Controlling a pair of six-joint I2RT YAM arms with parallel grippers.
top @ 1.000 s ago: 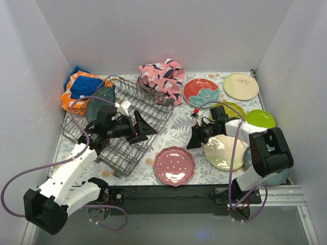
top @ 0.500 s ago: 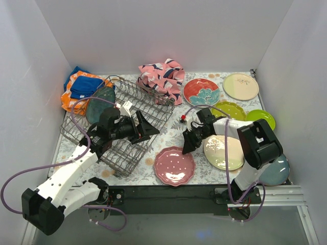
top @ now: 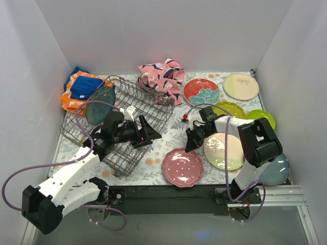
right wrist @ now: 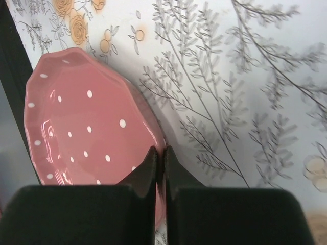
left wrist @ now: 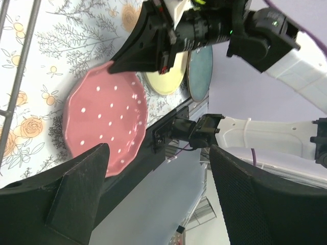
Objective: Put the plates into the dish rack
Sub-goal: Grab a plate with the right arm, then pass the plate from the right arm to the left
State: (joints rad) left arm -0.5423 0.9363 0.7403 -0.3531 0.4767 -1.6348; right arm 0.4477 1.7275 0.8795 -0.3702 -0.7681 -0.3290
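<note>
A pink plate with white dots point(top: 183, 167) lies near the table's front edge, just left of the right arm. My right gripper point(top: 190, 146) is shut on its far rim. In the right wrist view the rim of the pink plate point(right wrist: 87, 127) is pinched between the closed fingertips of the right gripper point(right wrist: 159, 153). The dish rack point(top: 143, 104) stands tilted at the left, with a dark teal plate point(top: 99, 104) in its far end. Over the rack's near right corner my left gripper point(top: 153, 135) hovers open and empty, facing the pink plate point(left wrist: 104, 120).
Other plates lie at the right: red floral point(top: 201, 92), cream point(top: 240, 86), yellow-green point(top: 229, 109), lime point(top: 263, 117), a large cream one point(top: 223, 151) and a blue-grey one point(top: 276, 171). A pink cloth point(top: 162, 76) and orange and blue cloths point(top: 82, 89) sit at the back.
The right gripper came down to the pink plate and closed on its rim. The plate has shifted right. The left gripper edged right over the rack, still open.
</note>
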